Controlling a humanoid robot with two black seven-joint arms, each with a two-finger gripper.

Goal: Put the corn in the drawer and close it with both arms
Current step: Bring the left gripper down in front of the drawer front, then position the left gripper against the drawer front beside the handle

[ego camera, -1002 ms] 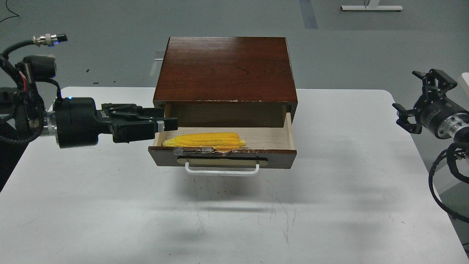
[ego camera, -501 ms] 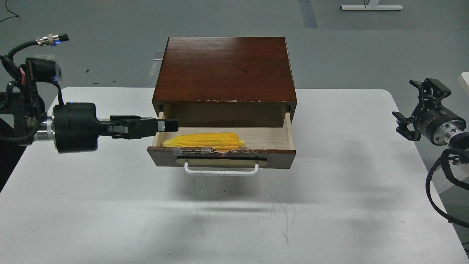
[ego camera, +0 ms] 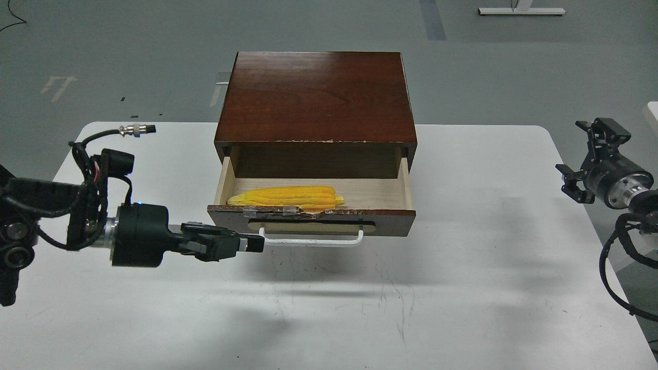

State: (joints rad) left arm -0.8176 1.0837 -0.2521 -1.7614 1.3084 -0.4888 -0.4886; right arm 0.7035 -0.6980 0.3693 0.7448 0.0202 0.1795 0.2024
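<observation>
The left gripper hangs well above the white table, its fingers drawn together on nothing, the tip pointing right at the left end of the white bar handle, just beside it; whether they touch cannot be told. Just beyond and above that tip stands the drawer, pulled out, dark chipped front toward the gripper. The corn lies inside it along the front wall, past the gripper's tip and a little right. Farther back is the dark wooden cabinet. Well off to the right, the right gripper hovers at the table's edge with fingers spread apart, empty.
</observation>
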